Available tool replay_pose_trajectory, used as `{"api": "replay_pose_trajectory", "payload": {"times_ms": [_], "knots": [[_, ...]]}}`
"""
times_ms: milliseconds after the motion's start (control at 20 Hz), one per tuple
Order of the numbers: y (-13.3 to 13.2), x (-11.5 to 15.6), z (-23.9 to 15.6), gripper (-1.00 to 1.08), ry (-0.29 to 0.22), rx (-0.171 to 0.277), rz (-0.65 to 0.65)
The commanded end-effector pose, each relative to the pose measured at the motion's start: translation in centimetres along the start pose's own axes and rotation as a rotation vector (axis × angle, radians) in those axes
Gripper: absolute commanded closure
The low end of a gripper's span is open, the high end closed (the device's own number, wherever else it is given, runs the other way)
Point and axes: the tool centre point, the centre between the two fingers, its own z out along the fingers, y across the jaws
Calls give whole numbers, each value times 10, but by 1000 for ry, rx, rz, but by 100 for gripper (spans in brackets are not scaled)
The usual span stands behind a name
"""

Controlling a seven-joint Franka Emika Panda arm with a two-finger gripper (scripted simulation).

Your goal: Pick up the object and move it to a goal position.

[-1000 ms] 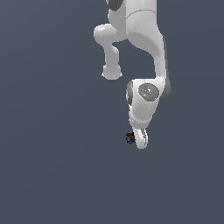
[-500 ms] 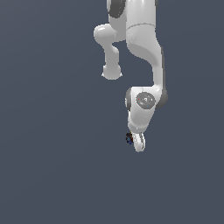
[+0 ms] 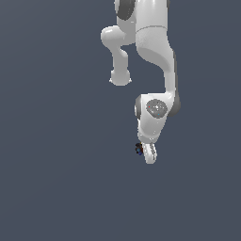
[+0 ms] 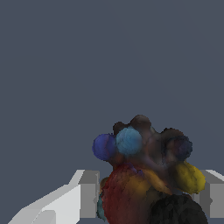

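Exterior view: we see one arm and one object, a tiny dark lump tucked against the gripper at its 10 o'clock, below the wrist. No goal marker shows.

Wrist view: the object sits between two white fingers, which are pinched on it, so we're holding it. The risk, as we judge it: the knobbly surface gives small contact patches, so a fast swing could twist or slip the lump out.
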Motion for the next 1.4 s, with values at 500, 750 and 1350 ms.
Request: {"api": "replay_pose_trajectory", "payload": {"times_ms": [500,750,1350], "knots": [[2,9,-17,108,0,0,0],[5,25,-47,108,-1,0,0],[18,91,-169,108,-2,-3,2]]}}
